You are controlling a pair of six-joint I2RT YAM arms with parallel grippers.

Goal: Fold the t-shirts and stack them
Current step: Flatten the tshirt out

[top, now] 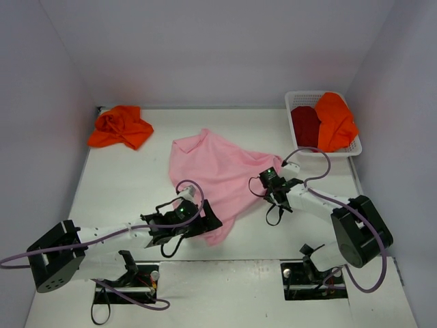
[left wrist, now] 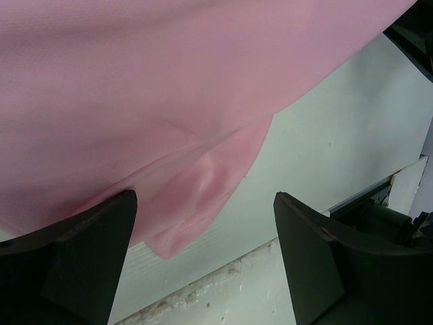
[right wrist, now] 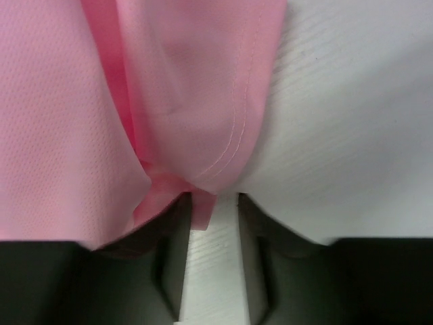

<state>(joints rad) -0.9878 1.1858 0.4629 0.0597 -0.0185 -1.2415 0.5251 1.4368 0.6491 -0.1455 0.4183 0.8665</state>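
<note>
You have the pink t-shirt (top: 218, 174) on the surface (top: 123, 184), long axis far-left to near; its near corner lies just ahead of the spread left tool (top: 208, 222); the right tool (right wrist: 210, 203) stands nearly pressed together at the right hem; you cannot tell whether it pinches.

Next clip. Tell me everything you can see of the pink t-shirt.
The pink t-shirt is a light pink, fine-textured knit with a double-stitched hem. It lies unfolded and rumpled, roughly triangular, in the middle of the table, with one corner trailing toward the near edge. The left gripper hovers open at that near corner, and no contact shows. The right gripper, fingers close together, meets a bunched fold of hem at the shirt's right edge. Whether it pinches the cloth is unclear.
</note>
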